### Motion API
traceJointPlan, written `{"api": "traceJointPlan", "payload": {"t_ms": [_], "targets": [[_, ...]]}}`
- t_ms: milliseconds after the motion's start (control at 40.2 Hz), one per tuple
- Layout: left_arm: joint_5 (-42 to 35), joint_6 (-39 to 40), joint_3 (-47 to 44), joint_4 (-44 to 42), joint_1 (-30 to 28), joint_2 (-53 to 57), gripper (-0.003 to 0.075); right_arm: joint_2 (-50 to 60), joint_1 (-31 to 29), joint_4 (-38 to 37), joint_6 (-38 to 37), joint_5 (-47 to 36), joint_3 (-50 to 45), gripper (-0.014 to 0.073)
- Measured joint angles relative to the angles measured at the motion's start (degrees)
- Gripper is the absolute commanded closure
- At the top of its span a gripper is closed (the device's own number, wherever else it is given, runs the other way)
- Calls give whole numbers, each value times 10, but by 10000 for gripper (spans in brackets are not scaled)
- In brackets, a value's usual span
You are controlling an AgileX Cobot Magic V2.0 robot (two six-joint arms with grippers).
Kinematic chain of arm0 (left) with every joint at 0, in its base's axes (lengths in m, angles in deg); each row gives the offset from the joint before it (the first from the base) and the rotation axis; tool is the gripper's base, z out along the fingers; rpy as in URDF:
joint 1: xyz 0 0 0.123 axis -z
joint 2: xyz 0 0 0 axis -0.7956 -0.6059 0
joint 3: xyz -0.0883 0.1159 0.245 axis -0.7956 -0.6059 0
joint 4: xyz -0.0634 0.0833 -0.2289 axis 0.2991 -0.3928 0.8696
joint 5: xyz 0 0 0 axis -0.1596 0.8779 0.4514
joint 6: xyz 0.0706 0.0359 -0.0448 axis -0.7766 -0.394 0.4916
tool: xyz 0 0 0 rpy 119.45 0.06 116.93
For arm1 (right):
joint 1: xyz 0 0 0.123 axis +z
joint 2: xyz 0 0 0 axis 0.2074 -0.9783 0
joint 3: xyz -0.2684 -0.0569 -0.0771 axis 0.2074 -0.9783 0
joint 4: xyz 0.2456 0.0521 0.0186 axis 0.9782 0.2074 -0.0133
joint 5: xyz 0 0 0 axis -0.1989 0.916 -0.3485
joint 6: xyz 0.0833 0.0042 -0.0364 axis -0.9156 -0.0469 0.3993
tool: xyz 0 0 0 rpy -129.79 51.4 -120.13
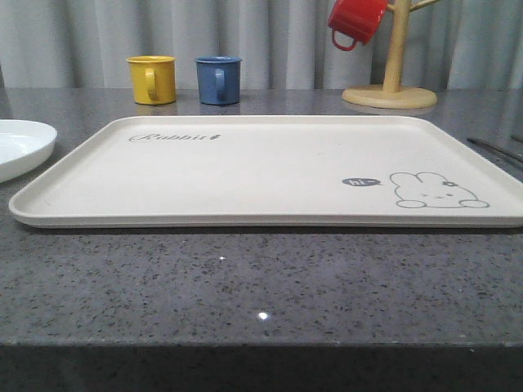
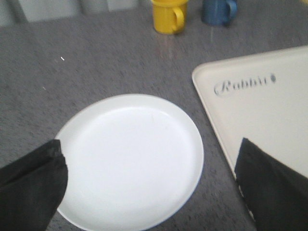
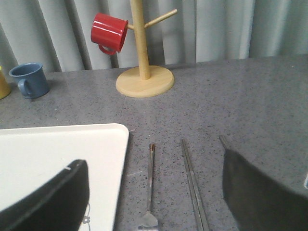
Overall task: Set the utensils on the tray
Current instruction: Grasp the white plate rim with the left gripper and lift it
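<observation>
**Inspector:** Start with your tray [image 1: 270, 167]. In the front view it fills the middle of the frame, flat on the grey countertop [image 1: 245, 286], its surface bare apart from the "Rabbit" script at upper left and the rabbit drawing at lower right.

**Operator:** And the utensils?

**Inspector:** Your white plate [image 1: 20, 145] sits at the left edge of the front view, just beside the tray's left rim, not on it. In the left wrist view it lies centre frame, with the left gripper [image 2: 149, 192] spread wide above it, one dark finger at each lower corner, grasping nothing. Your fork [image 3: 150, 185] and chopsticks [image 3: 193, 185] lie on the countertop in the lower middle of the right wrist view, just right of the tray's corner, side by side and apart. The right gripper [image 3: 154, 202] is likewise released, its fingers either side of them.

**Operator:** Anything beyond?

**Inspector:** A yellow mug [image 1: 152, 79] and blue mug [image 1: 218, 79] stand at upper left of the front view, behind the tray. At upper right, a red mug [image 1: 356, 20] hangs on a wooden mug tree [image 1: 392, 65].
</observation>
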Motion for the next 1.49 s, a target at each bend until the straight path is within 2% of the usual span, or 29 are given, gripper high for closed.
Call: {"api": "traceJointPlan", "payload": {"t_ms": [174,298,646,746,870,1044,1119,1367,1492], "targets": [[157,-14,100,1,29,-155,49,0,0,0,0,0,0,1],[235,-28,151,1,29,-239,49,0,0,0,0,0,0,1],[260,-78,197,1,29,-371,59,0,0,0,0,0,0,1],[260,-85,198,1,29,-390,140,0,0,0,0,1,0,1],[260,-85,199,3,29,-395,332,0,0,0,0,1,0,1],[260,-86,199,3,29,-395,640,0,0,0,0,1,0,1],[260,-90,199,3,29,-395,740,0,0,0,0,1,0,1],[265,-100,227,-4,33,-394,738,0,0,0,0,1,0,1],[276,-100,273,-12,60,-377,738,0,0,0,0,1,0,1]]}}
